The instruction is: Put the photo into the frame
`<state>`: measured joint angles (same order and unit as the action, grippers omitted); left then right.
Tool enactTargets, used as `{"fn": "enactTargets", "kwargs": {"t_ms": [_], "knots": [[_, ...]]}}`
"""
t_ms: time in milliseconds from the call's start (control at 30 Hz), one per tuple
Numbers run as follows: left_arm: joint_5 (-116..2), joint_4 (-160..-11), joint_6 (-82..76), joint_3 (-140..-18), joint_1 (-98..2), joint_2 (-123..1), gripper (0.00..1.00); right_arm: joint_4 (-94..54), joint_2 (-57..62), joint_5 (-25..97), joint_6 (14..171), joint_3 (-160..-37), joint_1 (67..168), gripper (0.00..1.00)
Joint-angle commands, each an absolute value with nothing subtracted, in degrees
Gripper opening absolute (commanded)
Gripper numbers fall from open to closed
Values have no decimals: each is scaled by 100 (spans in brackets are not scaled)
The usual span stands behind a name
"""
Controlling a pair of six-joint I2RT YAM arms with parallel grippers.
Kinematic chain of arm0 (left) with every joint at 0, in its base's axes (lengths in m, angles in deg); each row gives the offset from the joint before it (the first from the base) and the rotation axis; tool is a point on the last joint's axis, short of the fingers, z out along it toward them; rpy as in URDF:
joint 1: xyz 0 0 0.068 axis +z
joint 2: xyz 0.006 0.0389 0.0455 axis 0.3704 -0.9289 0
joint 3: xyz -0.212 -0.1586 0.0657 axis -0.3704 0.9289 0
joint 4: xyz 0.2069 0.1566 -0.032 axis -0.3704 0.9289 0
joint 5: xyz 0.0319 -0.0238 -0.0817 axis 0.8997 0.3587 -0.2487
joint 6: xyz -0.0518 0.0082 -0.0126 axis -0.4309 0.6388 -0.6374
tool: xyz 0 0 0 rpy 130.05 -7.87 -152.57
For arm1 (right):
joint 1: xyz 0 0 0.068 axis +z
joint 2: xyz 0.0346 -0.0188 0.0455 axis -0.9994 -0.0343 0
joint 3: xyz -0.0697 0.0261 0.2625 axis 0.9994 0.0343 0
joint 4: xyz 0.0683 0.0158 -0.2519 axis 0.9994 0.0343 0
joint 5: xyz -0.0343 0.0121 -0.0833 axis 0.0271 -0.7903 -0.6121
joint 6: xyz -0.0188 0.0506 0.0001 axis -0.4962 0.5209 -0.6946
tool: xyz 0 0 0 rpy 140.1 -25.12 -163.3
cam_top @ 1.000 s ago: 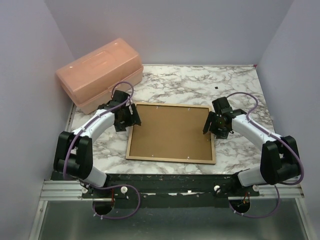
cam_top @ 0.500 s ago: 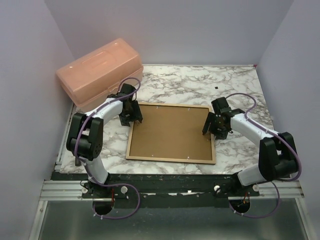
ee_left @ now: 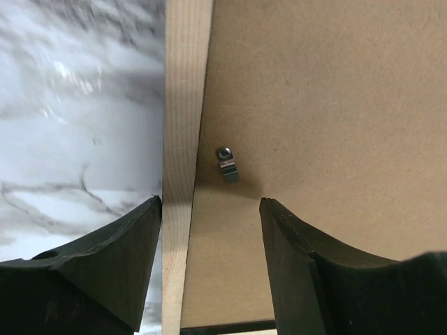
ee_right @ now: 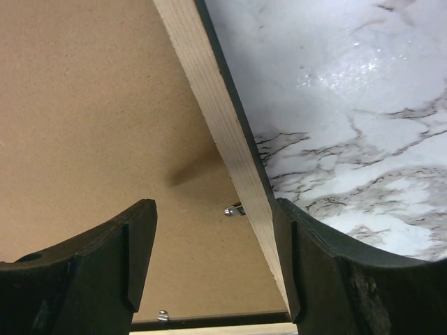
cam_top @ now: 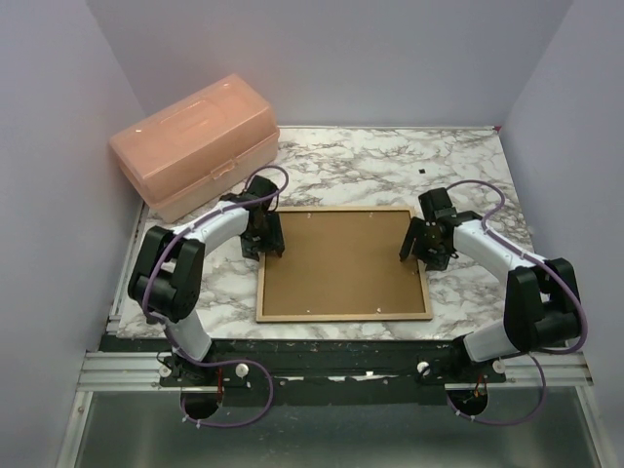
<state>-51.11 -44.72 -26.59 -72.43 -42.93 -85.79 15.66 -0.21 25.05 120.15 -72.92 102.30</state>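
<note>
The frame (cam_top: 343, 317) lies back-up on the marble table, its light tan wood rim around the brown backing board (cam_top: 341, 261). The photo is not in view. My left gripper (cam_top: 263, 242) is open at the frame's left edge. In the left wrist view its jaws (ee_left: 209, 209) straddle the left rail (ee_left: 183, 105), next to a small metal clip (ee_left: 226, 165) on the board. My right gripper (cam_top: 417, 250) is open at the right edge. In the right wrist view its jaws (ee_right: 216, 209) straddle the right rail (ee_right: 216, 118), with a clip (ee_right: 234, 209) between them.
A closed translucent pink plastic box (cam_top: 195, 144) stands at the far left of the table, just behind my left arm. Purple walls close in the left, right and back. The black mounting rail (cam_top: 331, 351) runs along the near edge.
The frame has slid slightly right and toward the near edge and turned squarer to the table. My left gripper moved down, slightly right and toward the near edge. My right gripper barely moved.
</note>
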Motion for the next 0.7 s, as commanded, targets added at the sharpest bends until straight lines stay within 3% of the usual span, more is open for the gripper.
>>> {"fn": "enactTargets", "kwargs": {"t_ms": [0, 167, 300, 500, 667], "knots": [[-5360, -4507, -3005, -6707, -4680, -7917, 61, 1582, -10, 2624, 11903, -7460, 10126, 73], [-4859, -4535, -3294, -6484, -4800, -7593, 76, 1574, 5, 2639, 11870, -7421, 10095, 73], [-4562, -4578, -3437, -6585, -4727, -7632, 82, 1557, 4, 2673, 11859, -7357, 10090, 73], [-4441, -4794, -3497, -6705, -4510, -7946, 79, 1496, -2, 2749, 11851, -7244, 10086, 73], [-4384, -4794, -3436, -6899, -4494, -8347, 69, 1469, -48, 2781, 11833, -7233, 10086, 73]]}}
